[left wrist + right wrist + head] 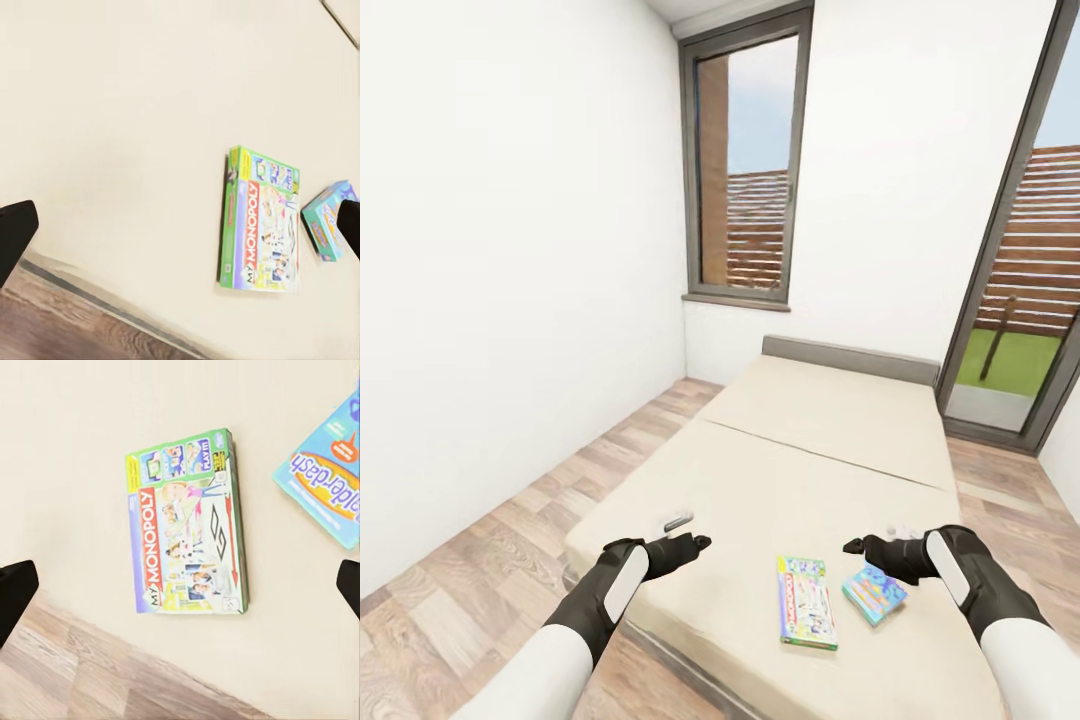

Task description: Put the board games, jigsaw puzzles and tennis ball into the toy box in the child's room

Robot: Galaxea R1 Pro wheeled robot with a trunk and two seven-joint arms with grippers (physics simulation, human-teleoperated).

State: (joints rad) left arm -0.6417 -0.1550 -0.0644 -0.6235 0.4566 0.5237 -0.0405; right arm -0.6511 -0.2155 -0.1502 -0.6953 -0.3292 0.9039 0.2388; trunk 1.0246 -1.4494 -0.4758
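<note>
Board games on the bed, both tools released.
The Monopoly box (806, 603) and the smaller blue box (874, 593) lie flat, just apart, near the foot of the bed (810, 470); left tool (695, 545) and right tool (857, 547) hover spread above the mattress, holding nothing.

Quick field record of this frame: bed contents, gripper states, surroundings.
surface: bed, cream mattress
items on bed: Monopoly board game; blue board game, apart from it
left gripper: open, empty, above the near part of the bed
right gripper: open, empty, above the blue game
floor: wood planks
background: window, glass door
</note>
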